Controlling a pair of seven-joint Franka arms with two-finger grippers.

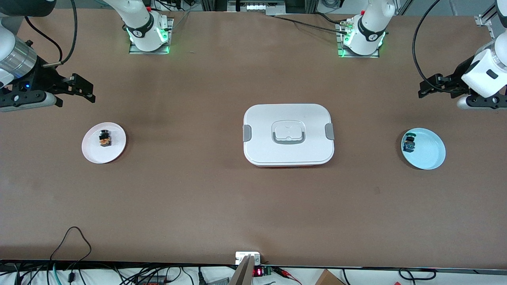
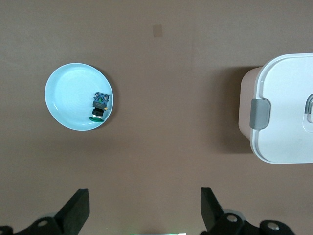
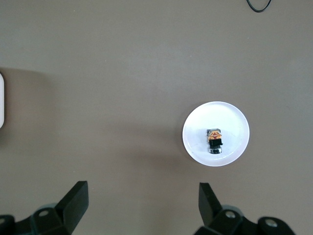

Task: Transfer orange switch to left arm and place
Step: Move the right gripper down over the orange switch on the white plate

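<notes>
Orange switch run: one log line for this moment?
stage: pre-grasp | orange switch: on white plate | box: mid-table, shut | right gripper: open, waiting | left gripper: open, waiting

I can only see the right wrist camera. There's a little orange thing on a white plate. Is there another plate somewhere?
Observer: Yes, a light blue plate lies toward the left arm's end of the table.
Operator: Is anything on it?
Observer: A tiny piece with blue and green parts, near its rim.
Operator: What's between the plates?
Observer: A big white box with its lid on, mid-table.
Operator: Where's the other gripper?
Observer: The left gripper hangs open over bare table by the blue plate, holding nothing. The right gripper is open too; the orange switch lies untouched.
</notes>
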